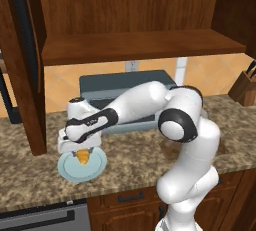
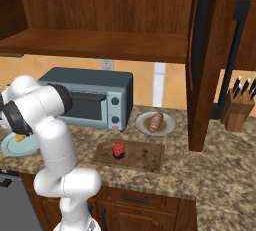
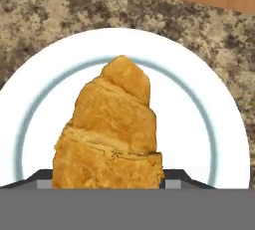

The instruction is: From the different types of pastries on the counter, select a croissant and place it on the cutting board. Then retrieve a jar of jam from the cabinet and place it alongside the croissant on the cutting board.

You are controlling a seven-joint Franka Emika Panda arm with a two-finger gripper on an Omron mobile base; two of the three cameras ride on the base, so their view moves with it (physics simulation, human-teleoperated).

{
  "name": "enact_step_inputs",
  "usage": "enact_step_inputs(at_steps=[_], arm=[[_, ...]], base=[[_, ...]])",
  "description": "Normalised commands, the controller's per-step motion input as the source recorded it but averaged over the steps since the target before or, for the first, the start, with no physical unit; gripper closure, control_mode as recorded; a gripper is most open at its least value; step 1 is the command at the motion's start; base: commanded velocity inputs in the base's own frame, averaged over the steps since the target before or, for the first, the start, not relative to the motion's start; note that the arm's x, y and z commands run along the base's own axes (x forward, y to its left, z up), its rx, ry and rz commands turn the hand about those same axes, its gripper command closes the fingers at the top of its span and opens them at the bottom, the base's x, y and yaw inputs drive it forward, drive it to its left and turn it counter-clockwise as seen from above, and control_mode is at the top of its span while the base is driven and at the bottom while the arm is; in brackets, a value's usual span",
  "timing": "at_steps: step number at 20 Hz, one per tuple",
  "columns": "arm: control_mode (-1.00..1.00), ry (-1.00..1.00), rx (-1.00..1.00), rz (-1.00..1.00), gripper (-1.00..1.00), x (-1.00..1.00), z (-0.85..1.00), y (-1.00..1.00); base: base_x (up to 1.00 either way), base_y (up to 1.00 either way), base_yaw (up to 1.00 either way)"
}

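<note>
The croissant (image 3: pixel 110 134) — likely light, flaky, easily crushed — sits between the fingers (image 3: pixel 37 179), seemingly pinched across its thick middle, best held gently.

One croissant (image 3: pixel 110 134), one brown roll (image 2: pixel 156 121), one red jar (image 2: pixel 118 149), one board (image 2: pixel 142 157), two plates (image 1: pixel 98 165) (image 2: pixel 169 125), one toaster oven (image 2: pixel 91 100), one knife block (image 2: pixel 236 110).

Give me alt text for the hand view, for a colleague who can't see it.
A golden-orange ridged croissant lies on a round white plate with a pale blue ring, close up, its near end between the two dark finger tips. The plate sits on a speckled brown granite counter.
</note>
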Motion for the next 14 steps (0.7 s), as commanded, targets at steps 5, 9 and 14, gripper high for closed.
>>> enact_step_inputs(at_steps=[5, 9, 14], arm=[[-1.00, 0.00, 0.00, 0.00, 1.00, -0.08, 0.60, -0.20], [-1.00, 0.00, 0.00, 0.00, 1.00, -0.60, 0.11, -0.58], [-1.00, 0.00, 0.00, 0.00, 1.00, -0.36, 0.00, -0.83]], base=[[0.00, 0.00, 0.00], [0.00, 0.00, 0.00], [0.00, 0.00, 0.00]])
